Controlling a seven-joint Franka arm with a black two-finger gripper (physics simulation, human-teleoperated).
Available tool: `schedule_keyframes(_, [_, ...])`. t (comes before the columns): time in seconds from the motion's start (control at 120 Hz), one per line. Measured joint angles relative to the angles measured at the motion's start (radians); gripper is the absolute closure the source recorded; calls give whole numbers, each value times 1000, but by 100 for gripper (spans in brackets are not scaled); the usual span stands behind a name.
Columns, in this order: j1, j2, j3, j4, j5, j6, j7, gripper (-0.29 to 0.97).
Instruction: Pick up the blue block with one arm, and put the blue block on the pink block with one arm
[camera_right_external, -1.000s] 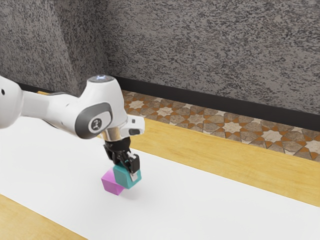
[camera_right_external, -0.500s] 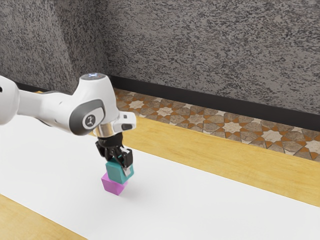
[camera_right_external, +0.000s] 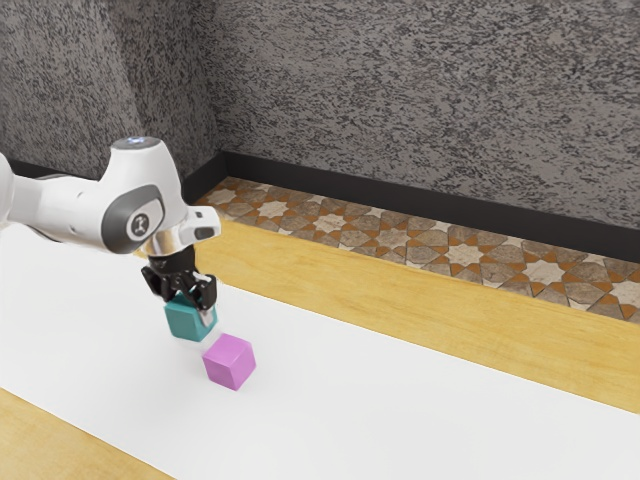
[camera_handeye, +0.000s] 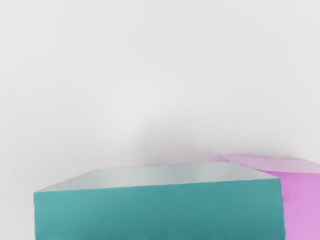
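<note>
The blue block is a teal cube held in the air by my black gripper, whose fingers are shut on its sides. It hangs just to the exterior view's left of and slightly above the pink block, which rests on the white table top. In the wrist view the blue block sits right under my hand, with the pink block beside it and lower down.
The white table surface stretches to the exterior view's right. A wooden strip borders it at the back, then patterned floor tiles and a grey speckled wall.
My arm has carried the blue block toward the exterior view's left and a little upward, from right against and over the pink block to a spot beside it.
</note>
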Motion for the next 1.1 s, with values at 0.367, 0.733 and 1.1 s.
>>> schedule_keyframes(0.367, [-87, 27, 65, 30, 3, 2, 12, 34])
schedule_keyframes(0.733, [-66, 40, 43, 30, 10, 4, 20, 34])
schedule_keyframes(1.1, [-68, 57, 16, 45, 12, 4, 24, 35])
